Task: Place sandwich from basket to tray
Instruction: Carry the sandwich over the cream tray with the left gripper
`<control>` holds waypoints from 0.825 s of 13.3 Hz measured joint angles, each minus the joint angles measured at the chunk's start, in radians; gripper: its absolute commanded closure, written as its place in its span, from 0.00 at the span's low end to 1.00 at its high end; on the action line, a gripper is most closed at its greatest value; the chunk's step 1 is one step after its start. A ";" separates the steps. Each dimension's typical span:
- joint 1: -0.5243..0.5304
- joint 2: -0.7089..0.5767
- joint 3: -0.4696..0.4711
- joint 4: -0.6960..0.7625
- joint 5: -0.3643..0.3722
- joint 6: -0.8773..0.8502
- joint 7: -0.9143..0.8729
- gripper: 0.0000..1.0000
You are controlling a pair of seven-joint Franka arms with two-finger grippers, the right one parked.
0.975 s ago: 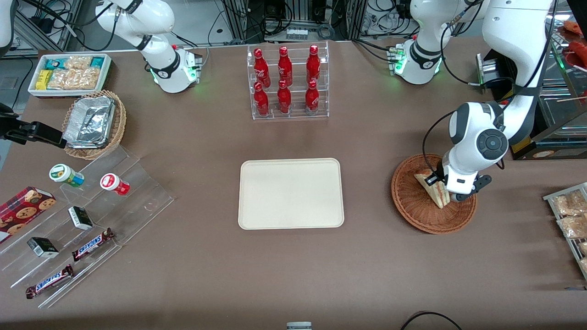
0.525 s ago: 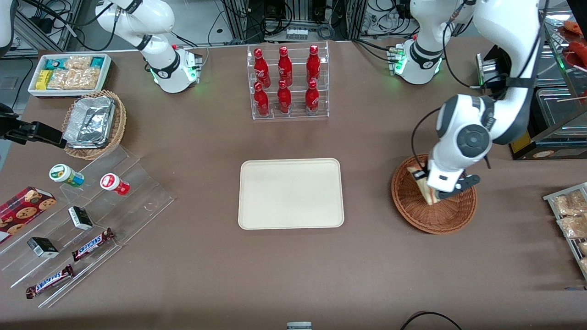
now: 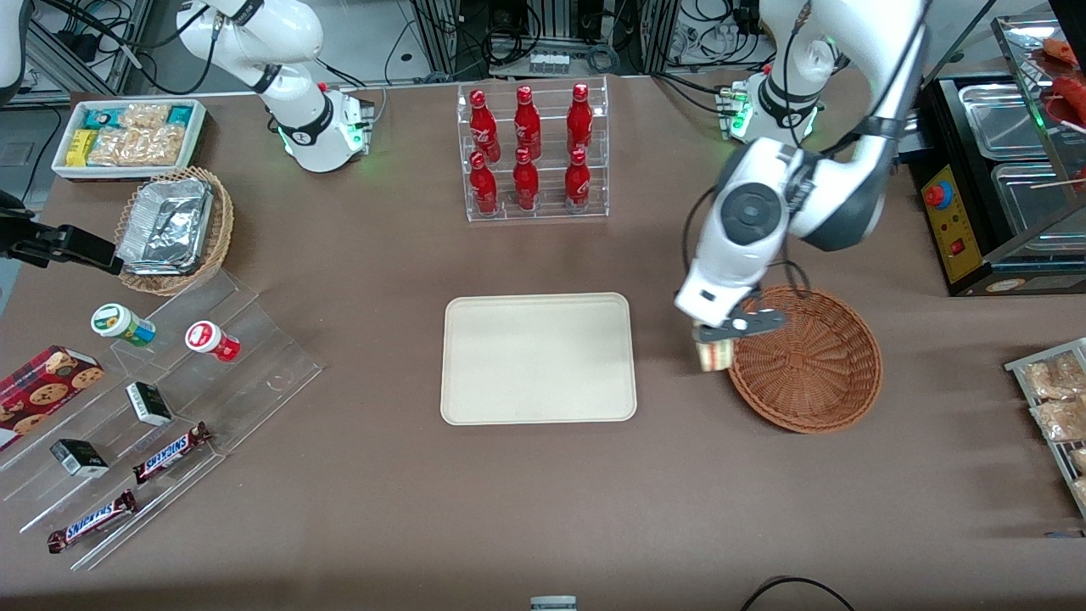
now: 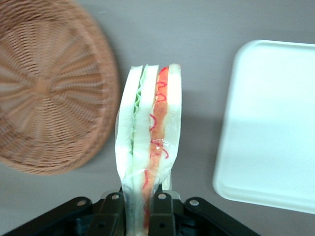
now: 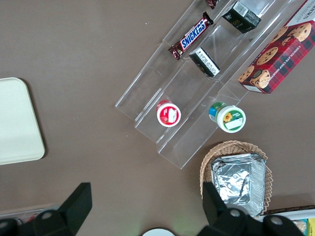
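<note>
My left gripper (image 3: 717,333) (image 4: 141,201) is shut on the sandwich (image 3: 712,355) (image 4: 147,132), a plastic-wrapped wedge of white bread with green and red filling along its edge. It hangs in the air over the bare tabletop, between the reddish-brown wicker basket (image 3: 806,365) (image 4: 49,88) and the cream tray (image 3: 538,357) (image 4: 270,123), close to the basket's rim. Nothing lies in the basket or on the tray. The black fingers (image 4: 161,211) press the sandwich's narrow end from both sides.
A clear rack of red bottles (image 3: 530,153) stands farther from the front camera than the tray. Toward the parked arm's end are an acrylic stand with snack bars (image 3: 170,454), a wicker basket of foil trays (image 3: 174,229) and a white bin of packets (image 3: 127,136). Packaged snacks (image 3: 1052,399) lie at the working arm's end.
The gripper has lifted the sandwich out of the basket and carried it toward the tray, past the basket's rim. The basket now holds nothing.
</note>
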 measured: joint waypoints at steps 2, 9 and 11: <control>-0.070 0.101 -0.001 0.127 -0.020 -0.012 -0.014 1.00; -0.180 0.431 -0.004 0.508 -0.106 -0.045 -0.017 1.00; -0.191 0.476 -0.011 0.551 -0.108 -0.045 -0.017 1.00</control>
